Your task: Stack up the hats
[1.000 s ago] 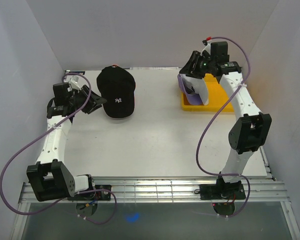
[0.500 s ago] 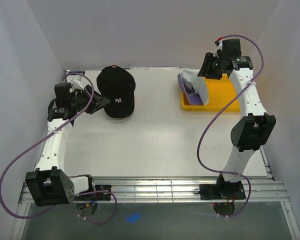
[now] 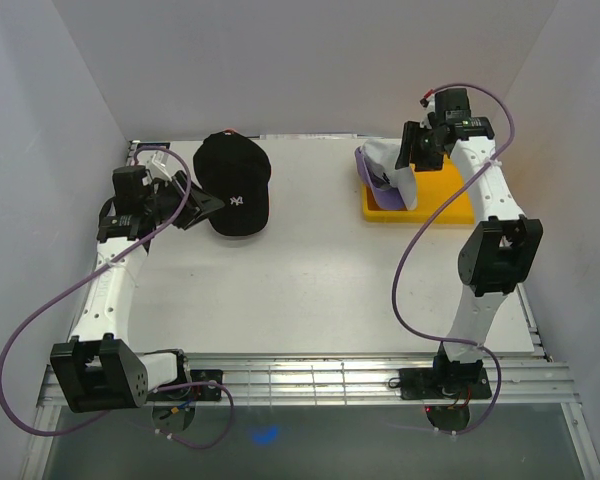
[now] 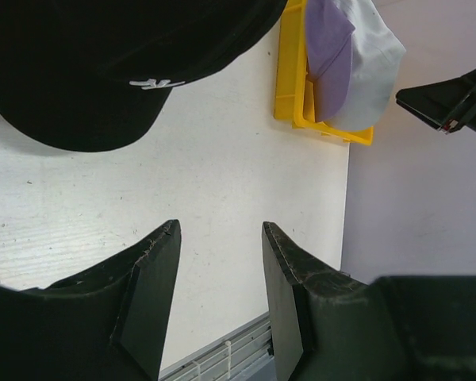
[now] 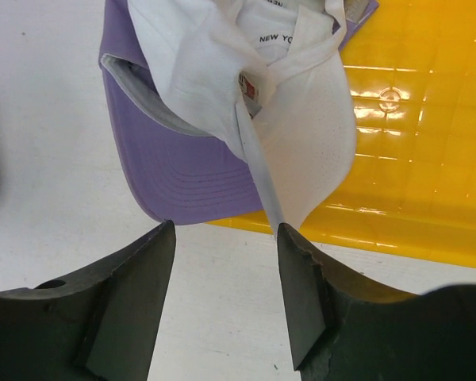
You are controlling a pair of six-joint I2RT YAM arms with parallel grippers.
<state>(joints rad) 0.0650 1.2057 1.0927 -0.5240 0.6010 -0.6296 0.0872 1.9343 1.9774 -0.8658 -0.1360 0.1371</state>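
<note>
My left gripper point(image 4: 220, 228) is partway open with nothing in it. There's only bare table point(image 4: 222, 159) between the fingers, and the black cap point(image 3: 233, 185) lies just beyond them, at the far left.

My right gripper point(image 5: 225, 228) hangs partway open and empty over the white cap point(image 5: 301, 135). That one sits crumpled on the purple cap point(image 5: 174, 175), both partly in the yellow tray point(image 5: 412, 159) at the far right, with the purple one poking over the tray's edge onto the table.

These are light, floppy things, I reckon. A crown will cave under a pinch, and loose cloth may slide out. The brim point(image 4: 71, 119) looks like the stiff part, so on the black cap I'd take its edge, one finger above and one below, and carry it low so it doesn't swing.
</note>
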